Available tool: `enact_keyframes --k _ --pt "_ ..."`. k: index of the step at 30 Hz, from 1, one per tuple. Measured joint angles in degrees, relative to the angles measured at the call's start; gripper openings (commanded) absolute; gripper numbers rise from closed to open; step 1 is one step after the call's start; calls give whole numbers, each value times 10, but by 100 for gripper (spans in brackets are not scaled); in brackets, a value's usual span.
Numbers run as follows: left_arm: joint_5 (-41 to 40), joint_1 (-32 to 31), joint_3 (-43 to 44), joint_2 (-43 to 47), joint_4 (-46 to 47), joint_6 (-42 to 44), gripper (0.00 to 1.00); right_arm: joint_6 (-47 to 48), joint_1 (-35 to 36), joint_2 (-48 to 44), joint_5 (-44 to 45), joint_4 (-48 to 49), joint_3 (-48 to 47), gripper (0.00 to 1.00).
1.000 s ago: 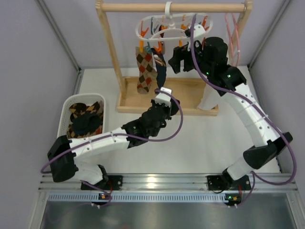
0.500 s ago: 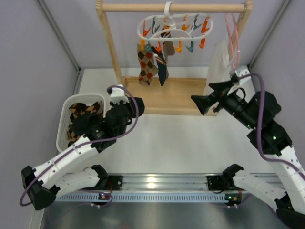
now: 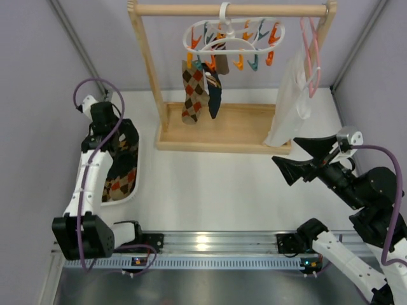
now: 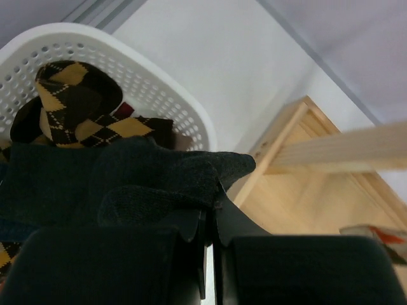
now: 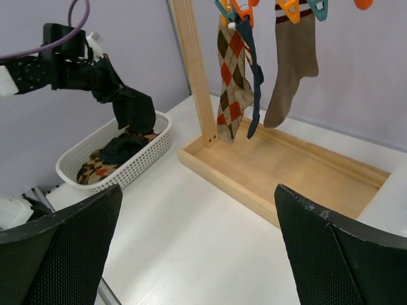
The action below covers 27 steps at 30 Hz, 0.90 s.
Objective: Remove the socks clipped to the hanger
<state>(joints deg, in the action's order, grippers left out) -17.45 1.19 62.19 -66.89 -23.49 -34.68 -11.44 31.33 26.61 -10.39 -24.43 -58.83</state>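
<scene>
My left gripper (image 3: 119, 130) is shut on a dark sock (image 3: 131, 141) and holds it just above the white basket (image 3: 137, 171). In the left wrist view the jaws (image 4: 208, 219) pinch the dark sock (image 4: 159, 178) over the basket (image 4: 127, 70). The white ring hanger (image 3: 232, 38) hangs on the rail with orange and teal pins. An argyle sock (image 3: 191, 92), a navy sock (image 3: 213, 92) and a plain brown sock (image 3: 221, 63) stay clipped to it. My right gripper (image 3: 302, 162) is open and empty, high at the right, facing the rack (image 5: 200, 254).
The basket holds argyle socks (image 4: 70, 108) and dark ones. The wooden rack has a tray base (image 3: 222, 127) and a left post (image 3: 147, 70). A white translucent garment (image 3: 289, 101) hangs on a pink wire hanger (image 3: 311, 44) at the right.
My left arm swung from the table's middle to the far left, carrying the dark sock over the basket. My right arm pulled back from the hanger, to the near right.
</scene>
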Motion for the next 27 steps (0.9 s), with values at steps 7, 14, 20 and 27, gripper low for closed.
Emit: enact_keyframes --k 7,14,20,27 --pt "71 102 82 -151 -8 -49 2 -7 0 -43 -6 -19 10 99" --pt "74 116 85 -206 -14 -72 35 -10 0 -63 -16 -23 22 100" --pt "40 116 39 -154 -16 -90 84 -12 0 -63 -18 -26 30 99" --pt "36 116 21 -39 -21 -98 98 -13 0 -66 -19 -26 39 99"
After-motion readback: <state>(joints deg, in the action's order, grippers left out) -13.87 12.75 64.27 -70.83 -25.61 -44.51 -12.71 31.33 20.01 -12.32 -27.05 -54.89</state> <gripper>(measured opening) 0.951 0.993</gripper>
